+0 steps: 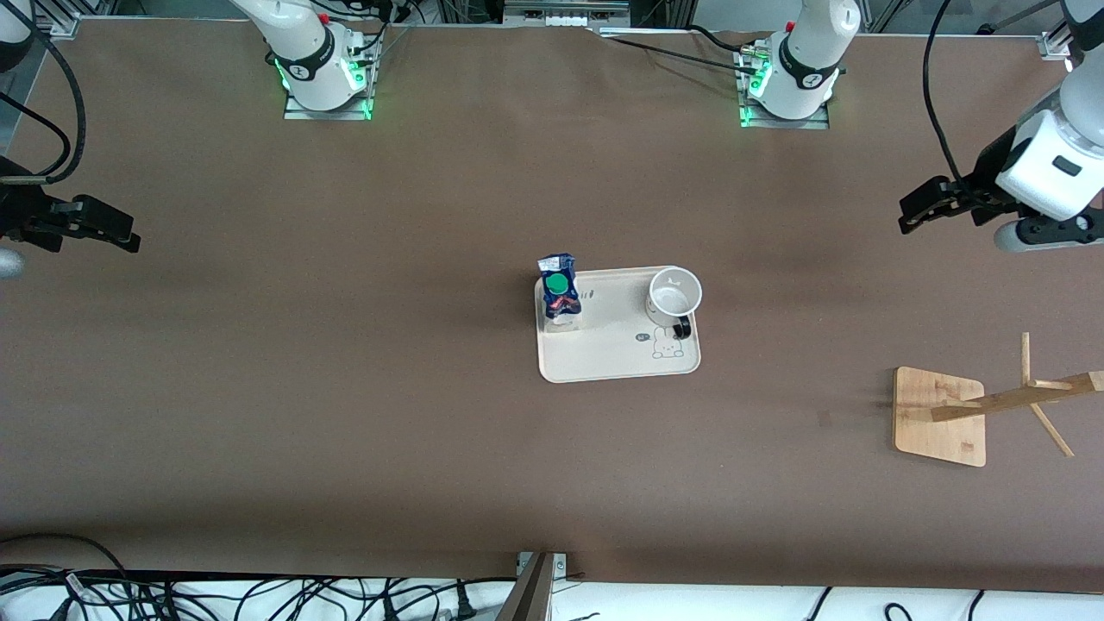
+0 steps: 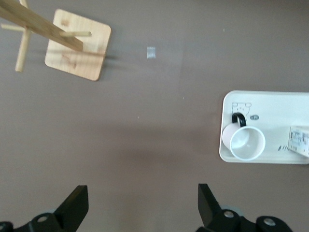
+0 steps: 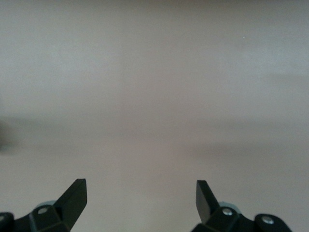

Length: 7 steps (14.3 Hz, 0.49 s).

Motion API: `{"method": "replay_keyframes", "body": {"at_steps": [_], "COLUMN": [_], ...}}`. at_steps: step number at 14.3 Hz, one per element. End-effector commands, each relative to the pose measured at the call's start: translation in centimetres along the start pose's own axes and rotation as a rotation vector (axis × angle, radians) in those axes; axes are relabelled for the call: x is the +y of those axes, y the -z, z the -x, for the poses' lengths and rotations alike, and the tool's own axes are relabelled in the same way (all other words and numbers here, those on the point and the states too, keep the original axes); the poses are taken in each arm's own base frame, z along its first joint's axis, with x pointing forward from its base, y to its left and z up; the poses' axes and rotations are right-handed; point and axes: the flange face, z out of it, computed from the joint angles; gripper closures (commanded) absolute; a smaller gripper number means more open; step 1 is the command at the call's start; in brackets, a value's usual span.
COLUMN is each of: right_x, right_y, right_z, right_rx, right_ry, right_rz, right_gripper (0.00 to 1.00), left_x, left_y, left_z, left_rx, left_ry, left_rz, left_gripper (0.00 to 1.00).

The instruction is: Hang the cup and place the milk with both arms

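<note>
The white cup (image 1: 674, 293) stands upright on a cream tray (image 1: 617, 354) in the middle of the table, its black handle turned toward the front camera. The dark-blue milk carton (image 1: 560, 293) with a green cap stands on the same tray, toward the right arm's end. The left wrist view shows the cup (image 2: 247, 143), the tray (image 2: 270, 104) and an edge of the carton (image 2: 300, 141). My left gripper (image 1: 906, 216) is open and empty in the air at the left arm's end; its own view shows it (image 2: 143, 198) over bare table. My right gripper (image 1: 129, 237) is open and empty at the right arm's end (image 3: 141, 193).
A wooden cup rack (image 1: 940, 417) with a square base and side pegs stands toward the left arm's end, nearer to the front camera than the tray; it also shows in the left wrist view (image 2: 77, 50). A brown cloth (image 1: 345, 388) covers the table.
</note>
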Motion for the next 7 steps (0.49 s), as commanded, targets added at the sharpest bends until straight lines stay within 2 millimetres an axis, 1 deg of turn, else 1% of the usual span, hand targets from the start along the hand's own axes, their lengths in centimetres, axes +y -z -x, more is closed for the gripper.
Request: {"method": "replay_keyframes", "body": {"at_steps": [1,2,3,4,5,6,7], "right_x": [-0.9,-1.9,-3.0,-4.5,-6.7,-8.7,-10.3], "right_y": [-1.5,-1.9,-3.0,-4.9,-5.8,-6.1,-7.2], "right_z": [-0.8,-1.3,-2.1,-3.3,-4.4,-5.1,-5.6], "right_rx": [-0.024,-0.018,-0.034,-0.044,-0.007,0.029,0.030], "right_ry": [-0.007,-0.010,-0.030,-0.026,-0.005,0.015,0.028], "right_rz": [-0.086,-0.204,-0.317,-0.370,-0.371,-0.370,-0.370], "right_gripper": [0.00,0.00,0.00,0.00,0.00,0.00,0.00], "left_x": [3.5,4.4,4.8,5.9,8.1,9.3,10.6], "left_y": [-2.6,-6.2,-6.6,-7.3,-9.0,-10.3,-12.2], "left_z": [-0.8,-2.3,-2.2,-2.1,-2.2,-2.7,-3.2], "left_rx": [-0.079,-0.142,-0.152,-0.163,-0.191,-0.201,-0.215], "left_ry": [-0.082,-0.093,-0.111,-0.152,-0.169,-0.153,-0.103], "left_rz": [0.006,-0.001,0.005,0.014,0.054,0.122,0.188], "left_gripper": [0.00,0.00,0.00,0.00,0.00,0.00,0.00]}}
